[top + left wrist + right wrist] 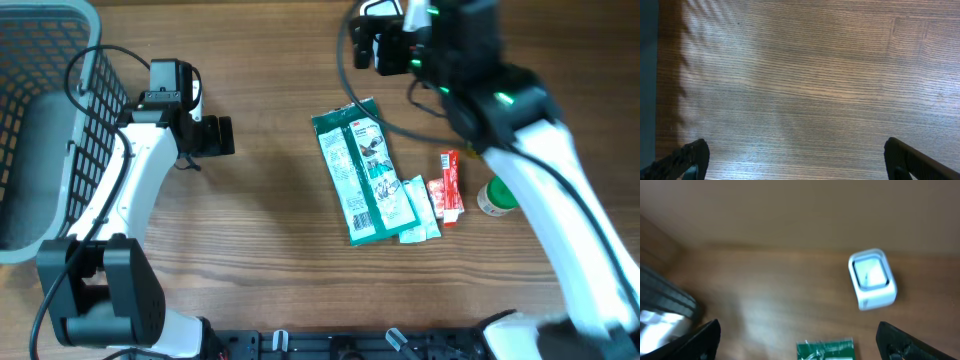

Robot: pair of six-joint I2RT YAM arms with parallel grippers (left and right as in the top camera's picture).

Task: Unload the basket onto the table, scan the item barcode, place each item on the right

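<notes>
Presently: grey basket (40, 120) stands far left of the green packet (358, 170), likely the drop-off for scanned goods. Left gripper (225, 137), between basket and packet, hovers over the tabletop (800, 75), jaws fully spread, nothing in them. My reading is that it is parked aside so the other arm has room. Green packet lies flat, printed face up, untouched. Right gripper (378, 48) hangs just beyond the packet's far end, jaws wide and empty. Its wrist view frames the packet's top edge and, farther beyond, a small white box (871, 278), probably the scanner, which would explain approaching from that end. Right of the packet: pale sachet (418, 210) against it, red sachet (450, 185), green-capped jar (495, 197), grouped like waiting stock.
</notes>
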